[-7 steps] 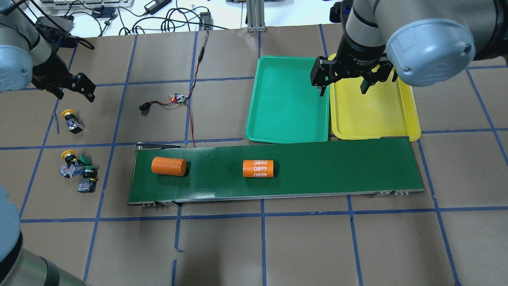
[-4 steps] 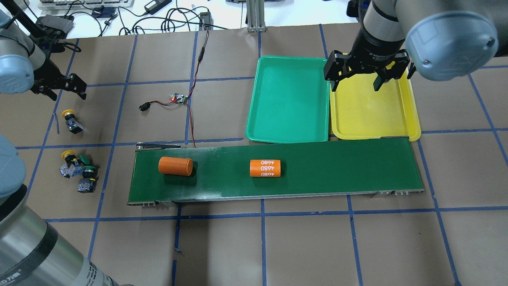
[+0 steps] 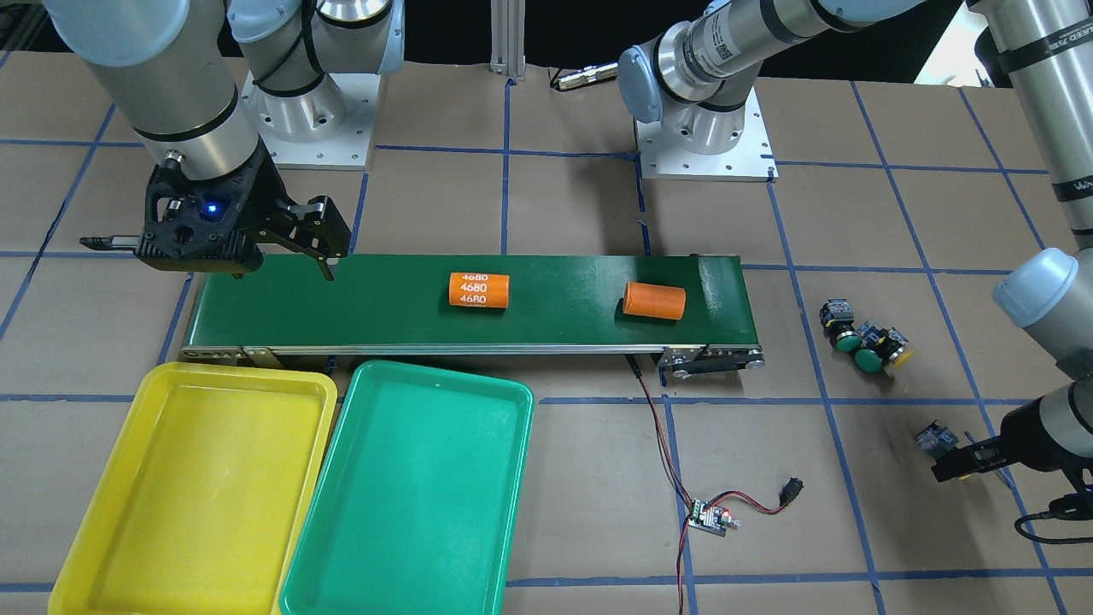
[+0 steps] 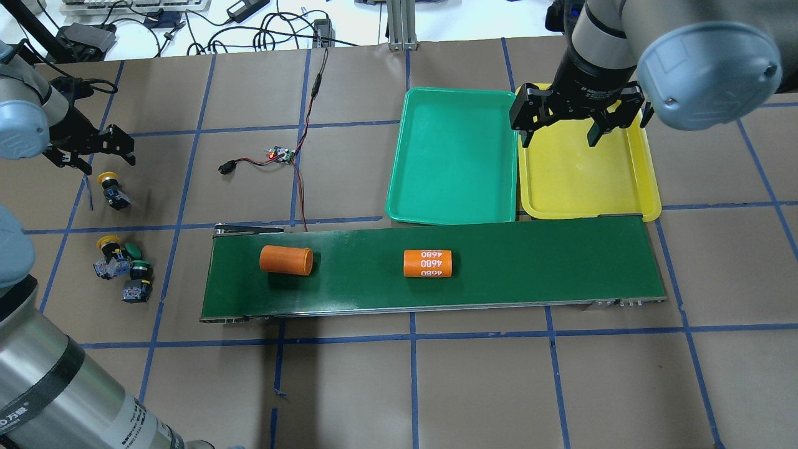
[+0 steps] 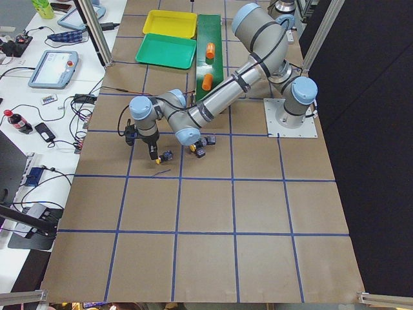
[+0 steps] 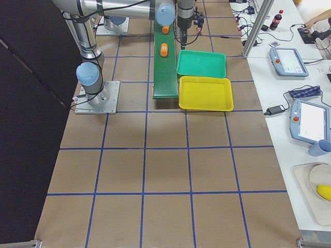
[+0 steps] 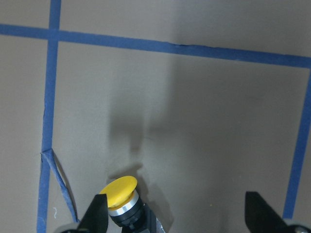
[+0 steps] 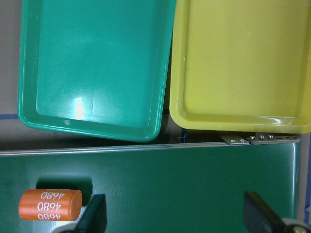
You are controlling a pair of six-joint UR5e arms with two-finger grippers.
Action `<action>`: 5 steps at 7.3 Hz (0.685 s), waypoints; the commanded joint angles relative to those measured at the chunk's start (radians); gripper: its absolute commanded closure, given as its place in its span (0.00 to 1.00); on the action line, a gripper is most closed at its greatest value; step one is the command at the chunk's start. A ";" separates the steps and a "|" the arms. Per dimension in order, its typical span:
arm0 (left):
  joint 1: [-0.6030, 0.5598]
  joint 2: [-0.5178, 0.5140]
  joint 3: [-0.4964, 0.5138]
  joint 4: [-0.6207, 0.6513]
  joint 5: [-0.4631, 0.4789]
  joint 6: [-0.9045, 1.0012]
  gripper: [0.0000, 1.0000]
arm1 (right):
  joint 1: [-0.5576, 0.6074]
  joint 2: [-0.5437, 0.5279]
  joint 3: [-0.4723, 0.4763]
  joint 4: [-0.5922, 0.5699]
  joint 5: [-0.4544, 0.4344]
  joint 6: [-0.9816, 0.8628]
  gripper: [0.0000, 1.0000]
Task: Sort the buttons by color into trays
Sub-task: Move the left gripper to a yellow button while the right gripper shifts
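One yellow button [image 4: 110,187] lies alone on the table at the left. A second yellow button [image 4: 107,243] and two green buttons [image 4: 137,265] lie in a cluster nearer to me. My left gripper [image 4: 107,163] is open and empty, just beyond the lone yellow button. In the left wrist view that button [image 7: 121,194] sits beside the left finger [image 7: 97,213]. My right gripper [image 4: 558,134] is open and empty above the yellow tray [image 4: 586,184]. The green tray [image 4: 452,156] lies beside it. Both trays hold nothing.
A long dark-green conveyor belt [image 4: 530,262] runs across the middle in front of the trays, carrying two orange cylinders [image 4: 285,260] [image 4: 427,263]. A small circuit board with red and black wires [image 4: 280,154] lies beyond the belt's left end.
My left gripper has moved left and down toward the lone yellow button. My right gripper has shifted right, over the yellow tray. Both orange cylinders have travelled right along the belt.
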 commanded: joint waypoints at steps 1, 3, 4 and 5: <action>0.011 0.006 -0.046 0.000 -0.001 -0.011 0.02 | 0.001 -0.002 0.006 -0.001 0.001 0.001 0.00; 0.014 0.006 -0.060 0.000 0.000 -0.025 0.02 | 0.001 -0.002 0.006 -0.001 0.000 0.004 0.00; 0.036 0.010 -0.064 -0.006 0.005 -0.022 0.12 | 0.002 -0.002 0.006 -0.001 0.000 0.006 0.00; 0.048 0.010 -0.076 -0.008 0.005 -0.022 0.69 | 0.001 -0.002 0.006 -0.001 0.000 0.006 0.00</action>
